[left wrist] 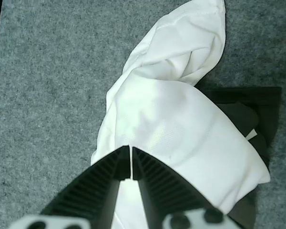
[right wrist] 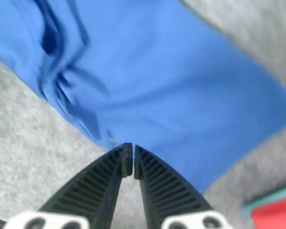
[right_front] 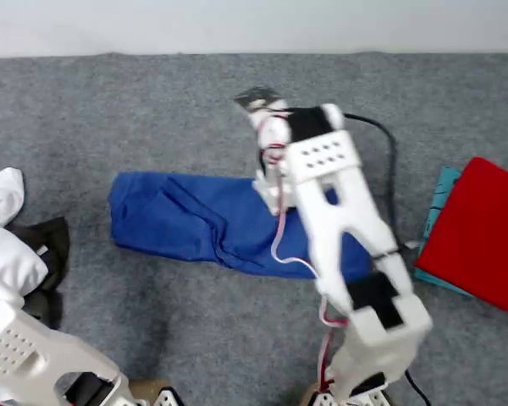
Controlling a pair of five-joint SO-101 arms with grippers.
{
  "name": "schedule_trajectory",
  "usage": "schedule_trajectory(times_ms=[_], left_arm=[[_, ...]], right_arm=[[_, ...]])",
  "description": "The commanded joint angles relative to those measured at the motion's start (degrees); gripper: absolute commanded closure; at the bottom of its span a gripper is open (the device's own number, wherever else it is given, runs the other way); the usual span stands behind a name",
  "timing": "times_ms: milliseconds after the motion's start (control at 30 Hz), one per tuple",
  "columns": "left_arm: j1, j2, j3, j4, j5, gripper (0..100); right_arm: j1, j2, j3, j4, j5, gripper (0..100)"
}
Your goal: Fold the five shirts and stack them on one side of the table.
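My right tool (right wrist: 129, 160) hangs pinched closed and empty over an edge of the blue shirt (right_front: 195, 222), which lies as a long band in the middle of the desk (right_front: 237, 338). I'd open up, pinch one end through both layers, then fold across toward the red shirt (right_front: 478, 233). My left tool (left wrist: 131, 162), also closed, sits over the white shirt (left wrist: 171, 119).

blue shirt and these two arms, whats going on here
Shirt folding is partway done. The right end effector, shut, is over the edge of the blue shirt, which lies bunched in a strip on the grey table. The left end effector, shut, is over a white shirt lying on a black shirt. A red shirt sits folded on a teal shirt at the table's right side.
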Motion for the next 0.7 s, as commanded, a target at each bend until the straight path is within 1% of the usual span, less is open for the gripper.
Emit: schedule_trajectory(times_ms=[0,133,200,267,333,400,667], left_arm=[[-0.18,-4.22,-0.75,1.14,-0.53,98],[-0.09,-8.18,0.57,1.14,-0.44,98],[0.26,-10.11,2.07,1.14,-0.53,98],[0.53,-11.34,3.65,1.14,-0.79,98],[0.53,-12.31,5.23,1.14,-0.79,98],[0.53,-12.75,6.37,1.14,-0.79,98],[0.70,-13.19,7.43,1.14,-0.79,98]], right_arm=[[5.67,-9.45,7.47,-0.13,-2.46,98.8],[11.56,-11.91,16.88,-8.13,-3.16,98.3],[13.32,-12.00,20.66,-12.18,-3.25,95.7],[13.93,-12.00,23.91,-15.52,-5.01,87.3],[14.20,-12.00,26.55,-18.68,-9.85,78.1],[14.20,-12.00,28.84,-21.85,-12.66,73.3],[14.99,-12.00,38.51,-36.79,-12.92,73.1]])
